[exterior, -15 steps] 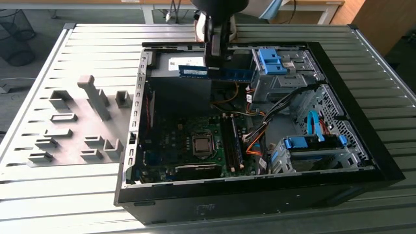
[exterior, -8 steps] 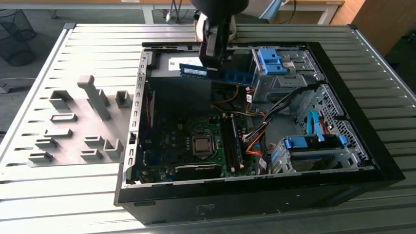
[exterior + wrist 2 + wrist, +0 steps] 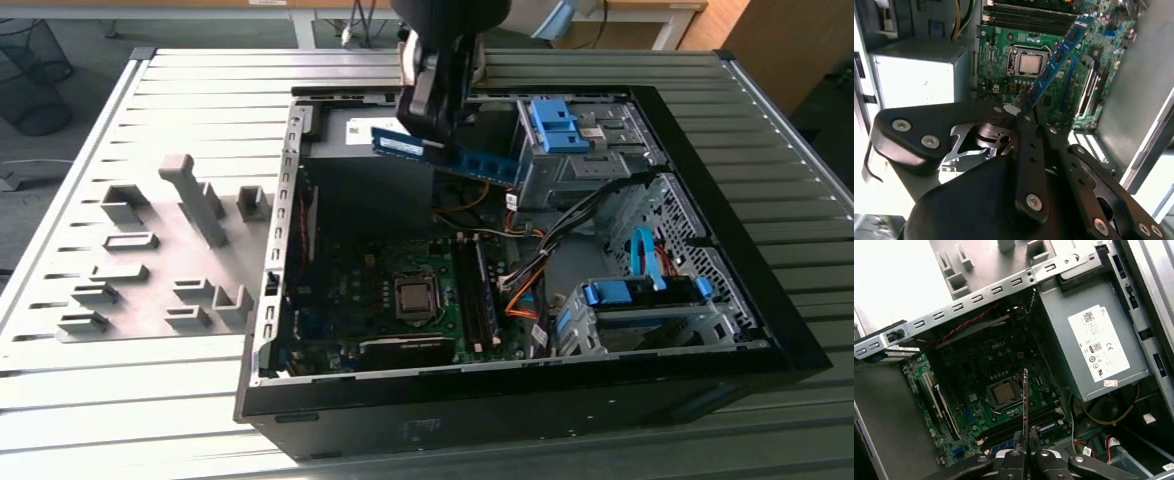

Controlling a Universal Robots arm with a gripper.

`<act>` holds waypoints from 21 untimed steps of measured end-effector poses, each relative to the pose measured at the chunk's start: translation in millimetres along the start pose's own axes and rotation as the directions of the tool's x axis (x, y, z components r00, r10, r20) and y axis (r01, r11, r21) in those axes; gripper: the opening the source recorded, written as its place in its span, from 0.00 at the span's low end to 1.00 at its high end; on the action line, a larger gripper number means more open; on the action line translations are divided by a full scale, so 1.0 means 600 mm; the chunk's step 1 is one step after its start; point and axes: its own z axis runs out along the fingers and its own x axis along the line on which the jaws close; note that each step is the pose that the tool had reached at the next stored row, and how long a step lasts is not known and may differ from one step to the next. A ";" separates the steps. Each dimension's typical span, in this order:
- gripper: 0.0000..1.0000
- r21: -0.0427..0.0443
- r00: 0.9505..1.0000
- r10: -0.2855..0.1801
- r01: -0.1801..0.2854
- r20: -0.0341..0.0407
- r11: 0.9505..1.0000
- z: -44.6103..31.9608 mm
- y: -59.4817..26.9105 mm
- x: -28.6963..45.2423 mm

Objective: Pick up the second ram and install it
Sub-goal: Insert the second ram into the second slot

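Holding the second ram [image 3: 483, 166] near its middle, the gripper [image 3: 431, 142] hangs inside the open computer case [image 3: 276, 250], well above the memory slots [image 3: 474, 290]. The pincer is narrow, pinched on the stick's flat faces. In the second wrist view the fingers close at [image 3: 1026, 107] and the blue-green board [image 3: 1061, 50] slants away from them. In the first wrist view the stick [image 3: 1025, 405] appears edge-on as a thin line rising from the gripper [image 3: 1025, 456], and it crosses the memory slots [image 3: 1019, 427] rather than lying along them.

By my judgement the pick-up is done and the carry toward the motherboard is in hand; the stick touches nothing yet. Seating it calls for the stick's long edge to lie parallel with a free slot and square over it. I cannot tell which slot is free. The CPU socket [image 3: 1002, 394] sits just beside the slots.
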 end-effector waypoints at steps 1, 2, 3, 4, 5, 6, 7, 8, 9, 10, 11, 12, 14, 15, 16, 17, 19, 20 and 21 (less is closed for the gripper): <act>0.14 0.000 1.000 0.017 -0.017 0.000 1.000 0.000 0.000 0.000; 0.14 0.000 0.999 0.036 -0.036 -0.001 0.999 0.001 0.000 0.000; 0.14 0.000 0.999 0.053 -0.053 -0.001 0.999 0.001 0.000 0.000; 0.14 0.000 0.997 0.073 -0.073 -0.002 0.997 0.002 0.000 0.000; 0.14 0.000 0.996 0.090 -0.090 -0.002 0.996 0.002 0.000 0.000; 0.14 0.000 0.994 0.108 -0.108 -0.003 0.994 0.003 0.000 0.000; 0.14 0.000 0.992 0.125 -0.125 -0.003 0.992 0.003 0.000 0.000; 0.14 0.000 0.990 0.141 -0.141 -0.004 0.990 0.003 0.000 0.000; 0.14 0.000 0.988 0.157 -0.157 -0.005 0.988 0.004 0.000 0.000; 0.14 0.001 0.985 0.173 -0.173 -0.005 0.985 0.004 0.000 0.000; 0.14 0.001 0.982 0.189 -0.189 -0.006 0.982 0.004 0.000 0.000; 0.14 0.002 0.979 0.202 -0.202 -0.008 0.979 0.005 0.000 0.000; 0.14 0.003 0.973 0.229 -0.229 -0.010 0.974 0.005 0.000 0.000; 0.14 0.004 0.970 0.242 -0.242 -0.011 0.970 0.005 0.000 0.000; 0.14 0.005 0.967 0.254 -0.254 -0.012 0.967 0.005 0.000 0.000; 0.14 0.005 0.964 0.266 -0.266 -0.014 0.964 0.006 0.000 0.000; 0.14 0.006 0.958 0.288 -0.288 -0.016 0.958 0.006 0.000 0.000; 0.14 0.007 0.955 0.298 -0.298 -0.017 0.955 0.006 0.000 0.000; 0.14 0.008 0.951 0.308 -0.308 -0.018 0.951 0.006 0.000 0.000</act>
